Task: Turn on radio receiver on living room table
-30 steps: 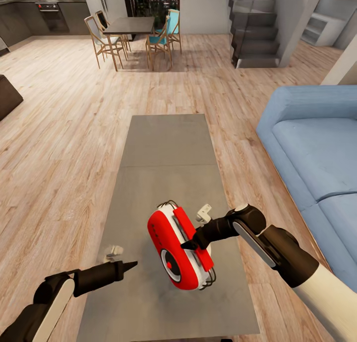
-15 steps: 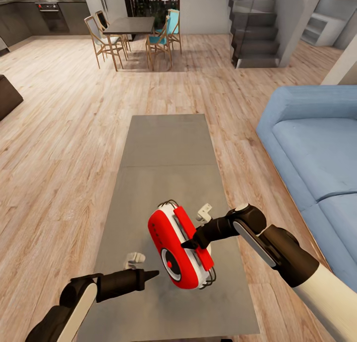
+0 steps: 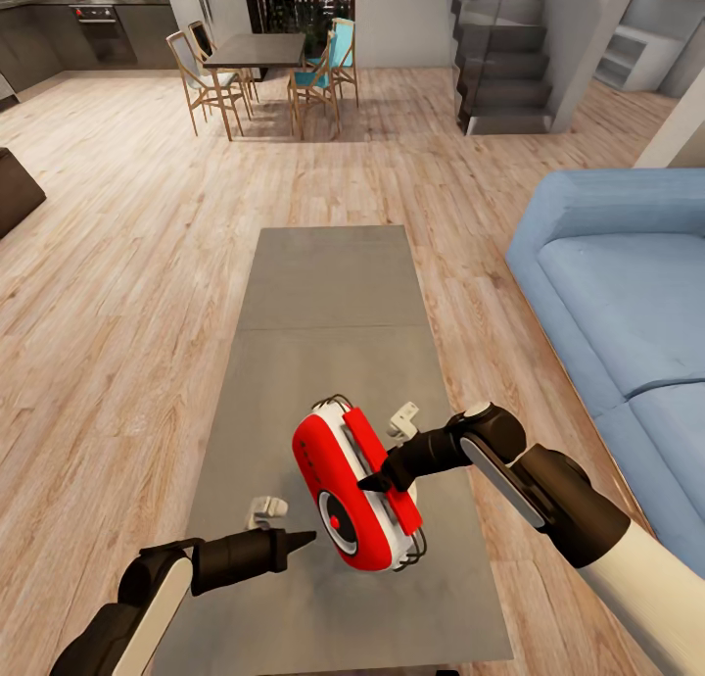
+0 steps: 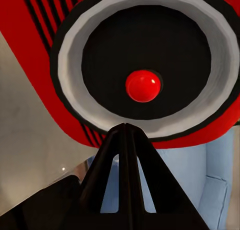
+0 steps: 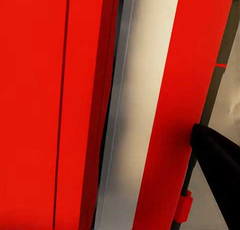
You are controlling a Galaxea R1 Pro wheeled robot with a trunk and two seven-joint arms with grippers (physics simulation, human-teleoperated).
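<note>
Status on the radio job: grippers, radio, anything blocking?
Right gripper shut on radio receiver's handle, holding it tilted above the table. Left gripper shut, tips just short of the dial. Nothing between.

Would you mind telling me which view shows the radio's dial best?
The left wrist view: the dial faces the camera, red knob centred. The head view shows it small and oblique; the right wrist view shows the radio's red and white surfaces.

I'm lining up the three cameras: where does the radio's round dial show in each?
Head view: dial low on the radio's face, beside the left gripper.
Left wrist view: dial just beyond the closed fingertips.
Right wrist view: not seen; red handle.
Shared landmark: the radio's red body.
</note>
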